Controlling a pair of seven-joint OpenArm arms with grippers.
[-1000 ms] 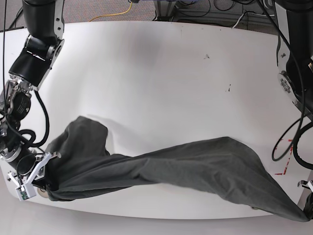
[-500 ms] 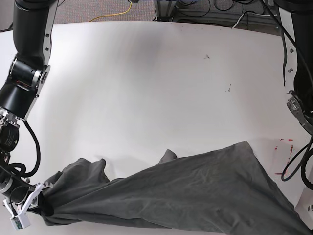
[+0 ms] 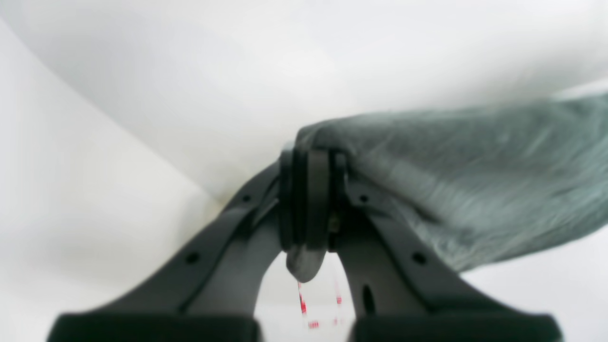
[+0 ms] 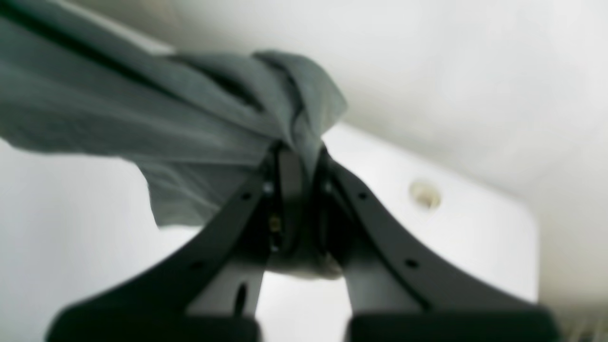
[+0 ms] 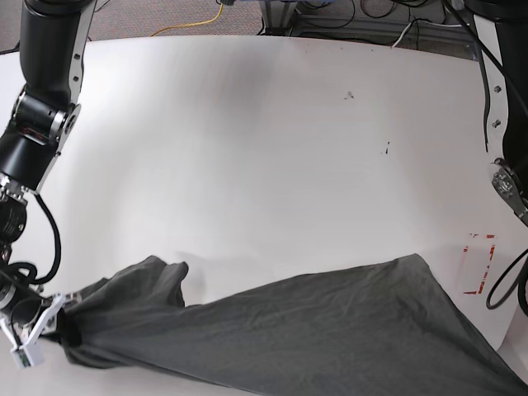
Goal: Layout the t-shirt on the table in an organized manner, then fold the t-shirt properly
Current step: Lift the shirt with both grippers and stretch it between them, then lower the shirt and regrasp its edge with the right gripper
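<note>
Down at the near edge, the right gripper (image 4: 297, 190) is clamped on a bunched corner of the shirt (image 5: 330, 330), jaws pinched right together with cloth spilling out above and a tuft poking out below. In the base view that gripper (image 5: 51, 330) sits at the low left corner. The left gripper (image 3: 311, 199) is pinched tight too, a fold of the grey-green fabric wedged between its pads; it's off the bottom right of the base view, out of sight there.

Between the two, the shirt hangs as one long band along the near edge of the table (image 5: 247, 140), partly over the lip. One loose flap bulges up near the left end, likely a sleeve or the hem, hard to say which. It's not spread yet, so layout looks barely begun.

This thing is light and limp. It'll sag wherever it's unsupported, drape and wrinkle, and it won't hold a shape by itself. The glossy top should let it slide easily. Best holds, I'd judge, are corners or seams, shoulders or hem ends, pinched through a doubled layer so it doesn't slip free.

Further back, red tape (image 5: 477, 264) marks the right side, a grommet hole (image 4: 425, 194) shows by the right gripper, and beyond that lies bare white tabletop with a few dark scuffs (image 5: 350, 95).
</note>
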